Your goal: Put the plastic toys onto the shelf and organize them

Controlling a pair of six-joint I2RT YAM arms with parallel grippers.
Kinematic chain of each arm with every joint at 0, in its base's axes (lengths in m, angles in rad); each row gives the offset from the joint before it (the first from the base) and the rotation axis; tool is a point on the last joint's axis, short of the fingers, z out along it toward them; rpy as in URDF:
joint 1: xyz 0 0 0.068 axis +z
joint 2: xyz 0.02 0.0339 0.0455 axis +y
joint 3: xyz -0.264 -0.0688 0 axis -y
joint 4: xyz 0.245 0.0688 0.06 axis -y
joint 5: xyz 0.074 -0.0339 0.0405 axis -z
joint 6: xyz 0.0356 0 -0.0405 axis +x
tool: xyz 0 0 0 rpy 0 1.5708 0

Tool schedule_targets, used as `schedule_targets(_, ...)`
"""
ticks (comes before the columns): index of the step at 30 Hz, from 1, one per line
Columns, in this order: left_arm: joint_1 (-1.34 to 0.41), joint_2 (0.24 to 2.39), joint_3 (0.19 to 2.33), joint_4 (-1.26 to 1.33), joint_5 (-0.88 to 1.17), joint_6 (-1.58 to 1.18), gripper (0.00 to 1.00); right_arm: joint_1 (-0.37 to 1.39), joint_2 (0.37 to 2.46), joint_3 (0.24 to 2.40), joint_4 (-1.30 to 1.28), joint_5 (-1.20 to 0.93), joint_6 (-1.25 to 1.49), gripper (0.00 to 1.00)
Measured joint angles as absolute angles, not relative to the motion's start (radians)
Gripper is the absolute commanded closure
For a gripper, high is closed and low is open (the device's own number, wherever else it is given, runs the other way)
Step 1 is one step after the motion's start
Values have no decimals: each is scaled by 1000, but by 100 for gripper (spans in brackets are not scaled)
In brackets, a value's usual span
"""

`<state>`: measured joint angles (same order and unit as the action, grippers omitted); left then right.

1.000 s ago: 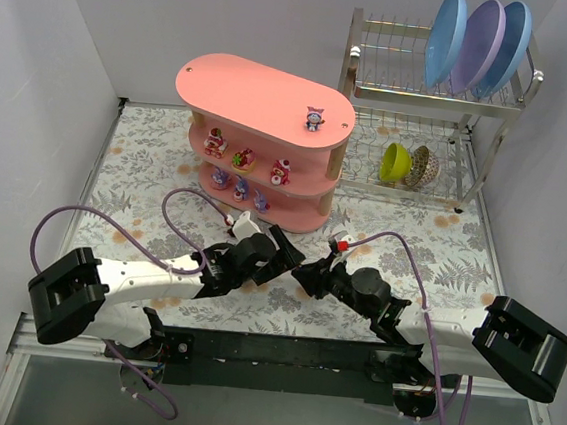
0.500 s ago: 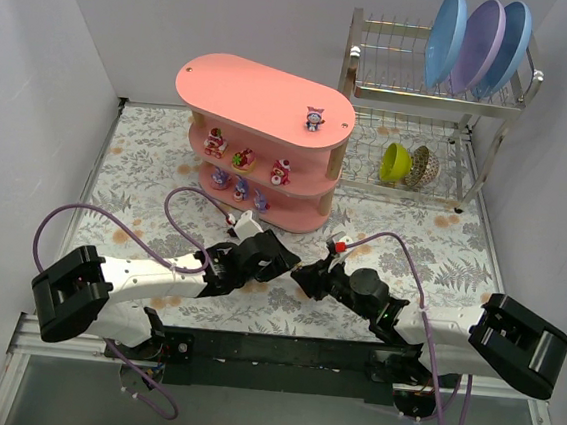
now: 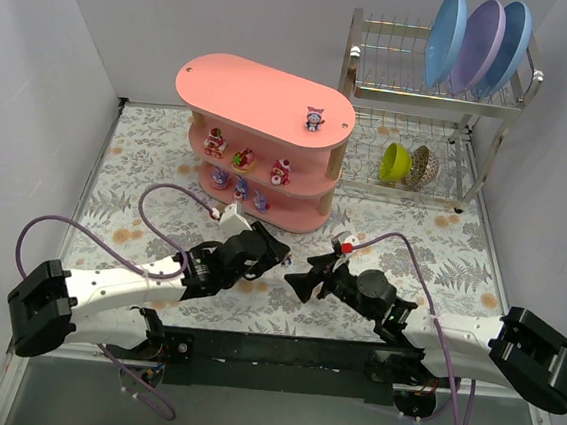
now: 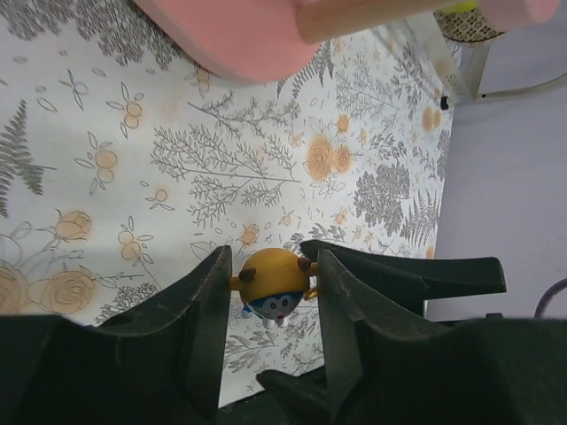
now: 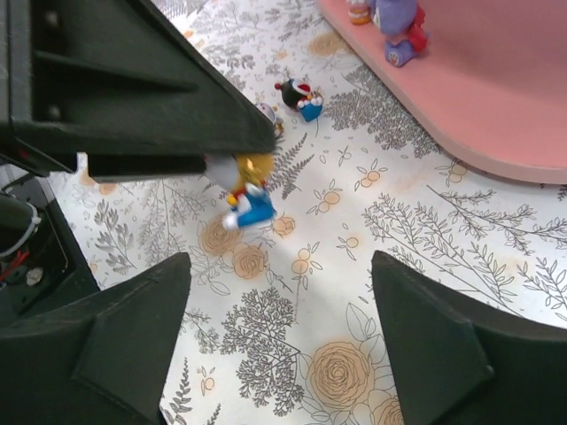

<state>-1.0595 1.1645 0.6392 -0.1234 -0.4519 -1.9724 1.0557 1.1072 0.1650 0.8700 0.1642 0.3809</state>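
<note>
My left gripper (image 3: 278, 248) (image 4: 270, 264) is shut on a small toy (image 4: 270, 282) with a yellow head, a blue face and blue body (image 5: 249, 191), held well above the floral mat. Facing it, my right gripper (image 3: 300, 277) (image 5: 282, 258) stands wide open with nothing between its fingers, a short way back from the toy. The pink shelf (image 3: 265, 95) (image 5: 483, 102) stands behind, with one figurine (image 3: 315, 120) on its top tier and several on its two lower tiers (image 3: 243, 158). Another small black and red toy (image 5: 299, 95) lies on the mat near the shelf's base.
A metal dish rack (image 3: 368, 83) stands at the back right with three plates (image 3: 481, 43) on top and a green bowl (image 3: 396, 163) and a patterned bowl (image 3: 423, 168) below. Walls close in on the left and right. Cables loop from both arms.
The right gripper has opened and let go of the yellow and blue toy. The left gripper has closed on it, and the two grippers have drawn slightly apart.
</note>
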Motion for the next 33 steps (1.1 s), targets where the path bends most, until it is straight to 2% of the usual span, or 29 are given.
schedule_targets(3,-1060,1099,662,-189,-500,-1917,100,1056,1052,159,841,181,373,2)
schedule_targets(7,-1060,1028,757,-281,-558,-1806,100,1056,974,139,774,218,363,2)
schedule_targets(12,-1057,1013,1009,-365,-608,-1588,100,1056,916,127,688,272,354,2)
schedule_targets(17,-1019,1096,1300,-399,-591,-1357,100,1056,900,127,642,297,342,2)
schedule_targets(23,-860,1290,1619,-463,-477,-1131,100,1056,897,127,612,311,333,2)
schedule_targets(28,-793,1412,1763,-496,-422,-1007,100,1056,889,127,587,313,325,2)
schedule_targets(33,-755,1442,1776,-489,-380,-931,100,1056,882,127,576,313,315,2)
